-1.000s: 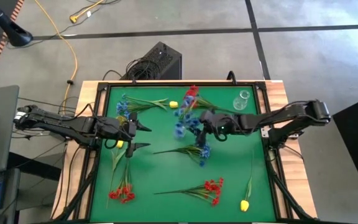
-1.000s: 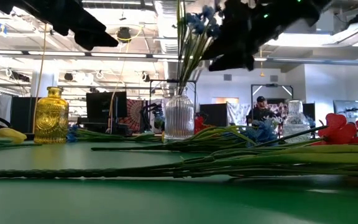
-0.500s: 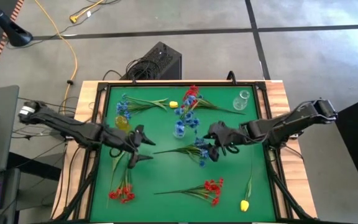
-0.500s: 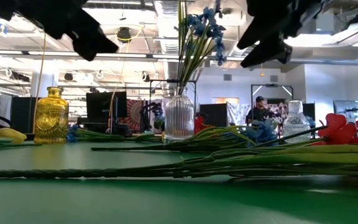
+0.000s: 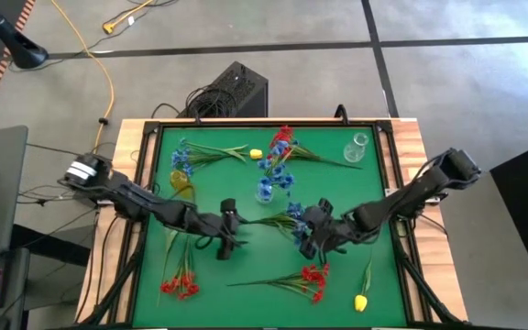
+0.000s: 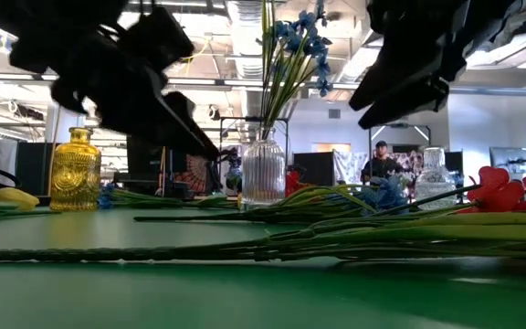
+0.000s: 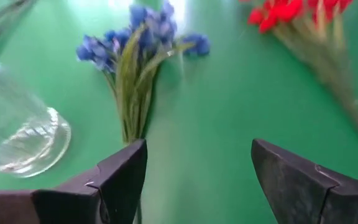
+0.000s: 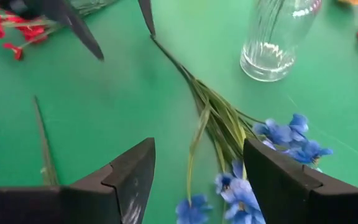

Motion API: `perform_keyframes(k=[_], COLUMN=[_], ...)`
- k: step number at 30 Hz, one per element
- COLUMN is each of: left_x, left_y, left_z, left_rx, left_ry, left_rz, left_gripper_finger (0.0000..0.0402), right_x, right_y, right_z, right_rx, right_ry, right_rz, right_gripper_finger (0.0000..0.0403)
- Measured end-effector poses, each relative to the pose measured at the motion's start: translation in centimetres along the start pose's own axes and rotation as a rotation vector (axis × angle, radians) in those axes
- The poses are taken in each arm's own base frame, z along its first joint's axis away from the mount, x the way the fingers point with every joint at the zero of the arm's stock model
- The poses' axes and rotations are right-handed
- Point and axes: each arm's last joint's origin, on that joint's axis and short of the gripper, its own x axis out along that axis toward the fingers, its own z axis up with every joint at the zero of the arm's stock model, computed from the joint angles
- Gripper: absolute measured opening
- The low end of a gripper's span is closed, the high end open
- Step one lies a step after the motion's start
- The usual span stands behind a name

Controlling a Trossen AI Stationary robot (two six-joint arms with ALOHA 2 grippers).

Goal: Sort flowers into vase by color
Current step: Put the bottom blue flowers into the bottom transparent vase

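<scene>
Both grippers low over one blue sprig mid-worktop, fingers spread wide, nothing held.

The blue sprig [image 5: 278,220] lies flat on the green worktop [image 5: 246,302], blooms toward the right gripper [image 5: 312,240], stem end toward the left gripper [image 5: 229,234]; in the high view the arms cover part of it, and in the low view both grippers are dark shapes cut off at the top. Right wrist view: open fingers [image 8: 129,171] straddle the leaves. Left wrist view: open fingers [image 7: 126,168] at the stem. The ribbed clear vase [image 5: 265,191] holds blue blooms. The yellow vase [image 6: 76,171] is hard to read for contents. A small clear vase [image 5: 356,148] stands at the far right corner. Red sprigs [image 5: 312,278] and a yellow bud [image 5: 360,302] lie loose.
</scene>
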Motion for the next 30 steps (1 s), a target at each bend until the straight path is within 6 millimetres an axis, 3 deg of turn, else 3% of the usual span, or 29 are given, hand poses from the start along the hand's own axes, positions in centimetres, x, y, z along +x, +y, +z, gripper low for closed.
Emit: perform_keyframes(k=[7,15,25,30], left_x=[3.5,4.3,4.2,5.1], left_y=[1.2,5.0,4.6,3.9], left_z=[0.8,0.1,-0.7,-1.7], left_rx=[0.022,-0.161,-0.156,-0.139], left_ry=[0.059,0.183,0.211,0.246], left_rz=[0.077,0.083,0.051,0.047], left_gripper_finger=[0.0277,0.0277,0.0274,0.0241], right_x=[0.3,0.0,-0.6,-0.5], right_y=[0.1,0.3,1.0,0.8], right_z=[0.1,0.1,-0.6,-0.5], right_rx=[-0.033,-0.042,-0.062,-0.056], right_ry=[-0.022,-0.025,-0.024,-0.04], right_rz=[0.0,0.016,0.035,0.014], right_gripper_finger=[0.027,0.027,0.027,0.027])
